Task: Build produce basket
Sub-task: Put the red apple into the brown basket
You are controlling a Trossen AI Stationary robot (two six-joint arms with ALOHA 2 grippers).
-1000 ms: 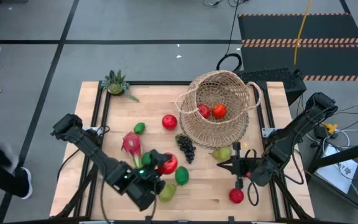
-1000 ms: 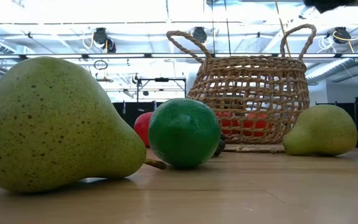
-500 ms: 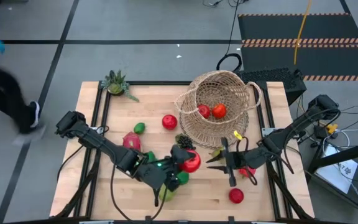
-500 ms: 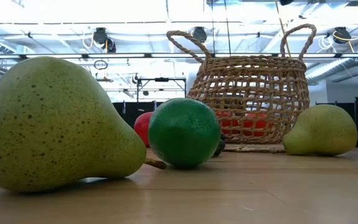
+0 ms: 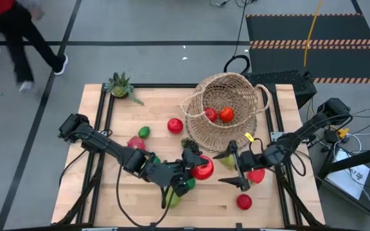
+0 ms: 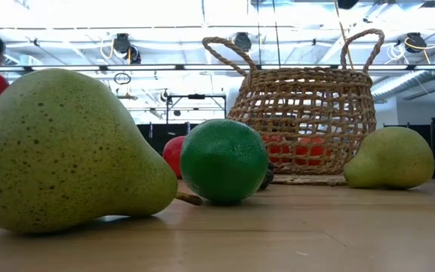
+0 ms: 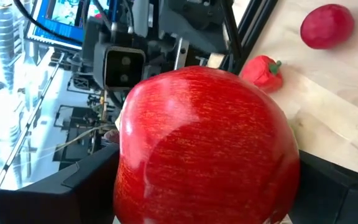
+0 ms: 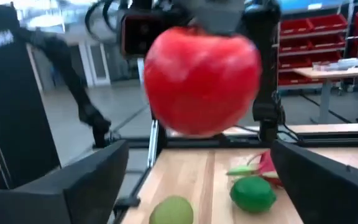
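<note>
High view: the left gripper (image 5: pixel 194 168) clamps a red apple (image 5: pixel 203 169) above mid-table, facing the right gripper (image 5: pixel 233 168), whose fingers stand wide apart around nothing. Beyond them, the wicker basket (image 5: pixel 205 131) stands upright, holding two red-orange fruits (image 5: pixel 219 115).

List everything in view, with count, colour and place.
basket: one, tan wicker, far right of table
fruits in basket: two, red, inside
held apple: one, red, mid table, in the left gripper
loose apple: one, red, left of basket
limes: three, green, left-centre
pears: two, yellow-green, near side
dragon fruit: one, pink, left
grapes: one bunch, dark, beside basket
red pieces: two, near right
potted plant: one, green, far left corner
person: one, red top, on the floor beyond the table
left gripper: closed on held apple
right gripper: open, facing it
</note>
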